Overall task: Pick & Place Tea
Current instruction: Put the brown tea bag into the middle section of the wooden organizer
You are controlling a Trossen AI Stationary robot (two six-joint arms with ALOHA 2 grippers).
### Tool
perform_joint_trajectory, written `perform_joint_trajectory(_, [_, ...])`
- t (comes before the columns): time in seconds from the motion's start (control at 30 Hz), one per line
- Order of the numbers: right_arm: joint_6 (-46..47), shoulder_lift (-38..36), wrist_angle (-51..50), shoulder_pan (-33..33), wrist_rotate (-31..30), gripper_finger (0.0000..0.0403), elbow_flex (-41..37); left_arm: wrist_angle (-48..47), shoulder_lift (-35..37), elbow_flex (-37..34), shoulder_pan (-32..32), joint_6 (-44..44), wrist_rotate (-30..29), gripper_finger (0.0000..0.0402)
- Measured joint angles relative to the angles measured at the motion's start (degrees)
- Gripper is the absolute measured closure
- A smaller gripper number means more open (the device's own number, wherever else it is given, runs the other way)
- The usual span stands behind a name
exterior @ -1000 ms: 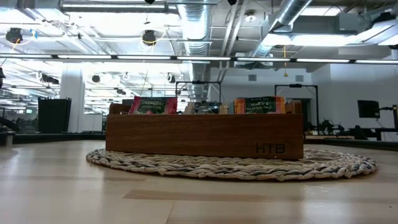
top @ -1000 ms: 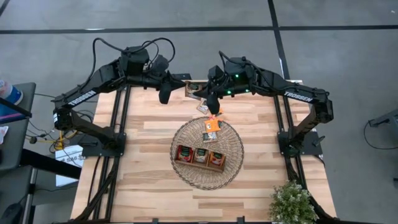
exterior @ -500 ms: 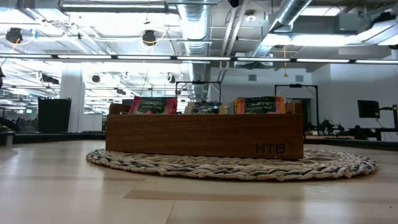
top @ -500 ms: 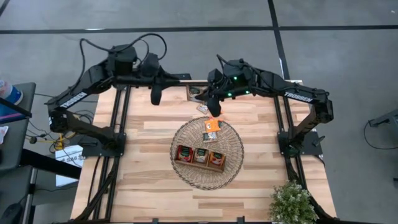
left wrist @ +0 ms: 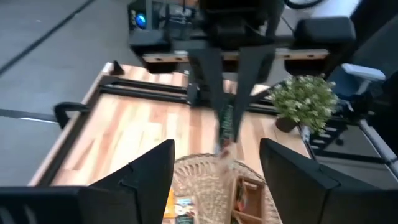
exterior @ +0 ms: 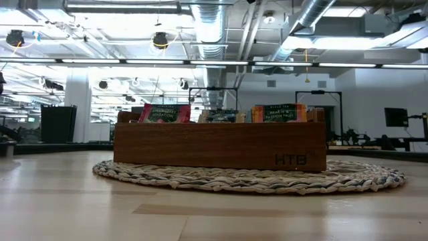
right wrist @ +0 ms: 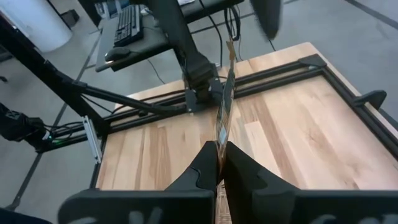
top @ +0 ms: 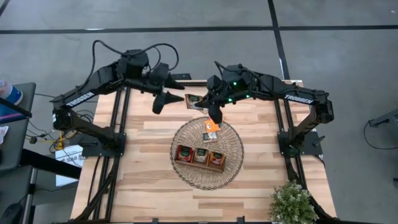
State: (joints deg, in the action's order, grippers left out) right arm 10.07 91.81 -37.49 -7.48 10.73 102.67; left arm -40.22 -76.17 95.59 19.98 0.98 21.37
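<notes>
Two grippers are above the table's far side: the right gripper (top: 214, 116) pinches a tea sachet (right wrist: 224, 115) near the basket (top: 231, 163); the left gripper (top: 158, 106) is open, empty.

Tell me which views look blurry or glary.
Left wrist view: blurred, the plant and basket smeared. Right wrist view: the sachet in the right gripper is soft. Low view: ceiling lights glare, tray sharp. High view: evenly lit.
</notes>
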Motion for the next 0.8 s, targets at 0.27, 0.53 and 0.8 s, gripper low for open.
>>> perform_joint_trajectory(0.27, [0.4,0.0,0.0,0.8,0.0,0.0402,0.0,0.1,-1.7,0.0,-1.7,0.2,-0.7,0.0178])
perform_joint_trajectory(0.53, [0.4,0.0,0.2,2.3,-0.2,0.0402,0.0,0.5,-3.4,0.0,-2.3,1.6,0.2,0.0204])
perform_joint_trajectory(0.8, [1.1,0.0,0.1,2.9,-0.4,0.0402,0.0,0.3,-4.3,0.0,-4.3,1.5,0.7,0.0317])
